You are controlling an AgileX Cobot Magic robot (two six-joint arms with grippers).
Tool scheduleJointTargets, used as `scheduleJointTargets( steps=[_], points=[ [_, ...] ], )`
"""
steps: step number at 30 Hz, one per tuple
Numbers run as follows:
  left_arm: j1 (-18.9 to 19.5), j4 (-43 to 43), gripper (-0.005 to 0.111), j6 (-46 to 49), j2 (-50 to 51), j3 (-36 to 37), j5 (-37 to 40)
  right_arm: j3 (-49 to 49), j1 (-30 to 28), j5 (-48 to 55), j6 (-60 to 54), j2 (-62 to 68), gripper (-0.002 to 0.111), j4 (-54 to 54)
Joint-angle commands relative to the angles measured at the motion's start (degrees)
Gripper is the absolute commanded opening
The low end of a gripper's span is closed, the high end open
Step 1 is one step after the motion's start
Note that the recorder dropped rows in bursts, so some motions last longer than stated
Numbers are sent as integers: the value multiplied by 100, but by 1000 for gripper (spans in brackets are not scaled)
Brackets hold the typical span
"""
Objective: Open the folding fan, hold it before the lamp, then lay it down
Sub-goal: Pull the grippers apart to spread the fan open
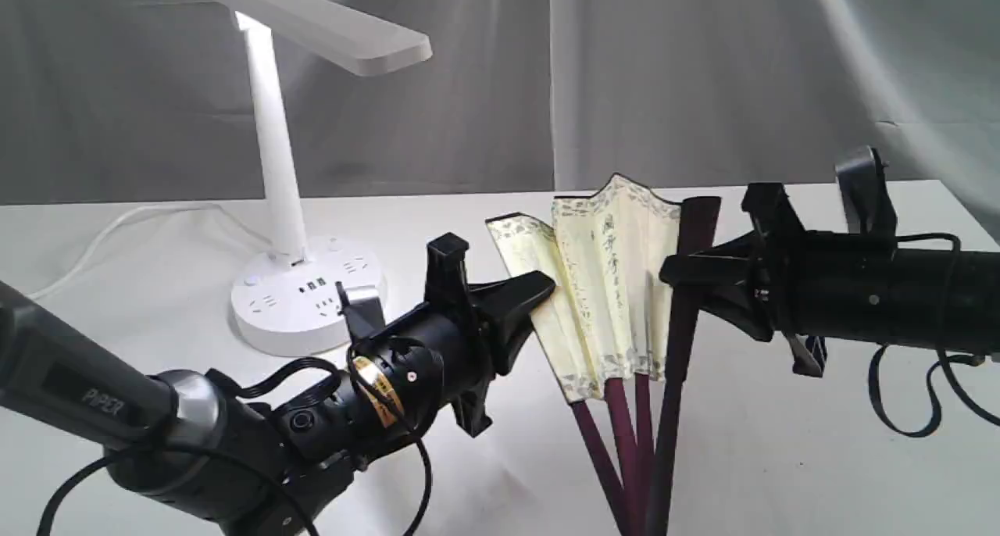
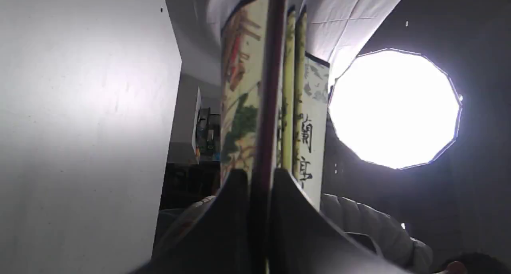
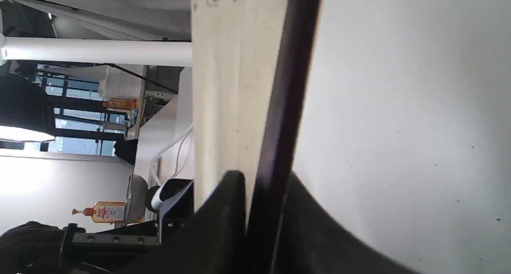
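Note:
The folding fan [image 1: 605, 278] stands partly spread above the table, cream pleats with black calligraphy up and maroon ribs converging toward the bottom edge. My left gripper [image 1: 539, 290] is shut on the fan's left guard, which shows as a dark strip [image 2: 269, 106] between the two fingers. My right gripper [image 1: 676, 274] is shut on the right dark guard [image 3: 285, 106], held beside the cream leaf. The white lamp [image 1: 293, 169] stands at the back left, its head lit, with its round base [image 1: 301, 298] behind my left arm.
The lamp's white cord [image 1: 101, 239] runs off to the left across the white table [image 1: 781, 458]. A grey cloth backdrop [image 1: 703, 75] hangs behind. A bright studio light [image 2: 393, 108] shows in the left wrist view.

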Motion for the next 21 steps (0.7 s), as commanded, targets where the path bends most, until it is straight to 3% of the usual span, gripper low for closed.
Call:
scheduleJointTargets(
  steps=[1, 21],
  points=[
    [7, -446, 0, -46, -285, 82, -130, 25, 10, -19, -162, -54, 0, -162],
    [7, -1674, 0, 443, -1371, 1458, -130, 35, -518, 652, 137, -54, 0, -162]
  ],
)
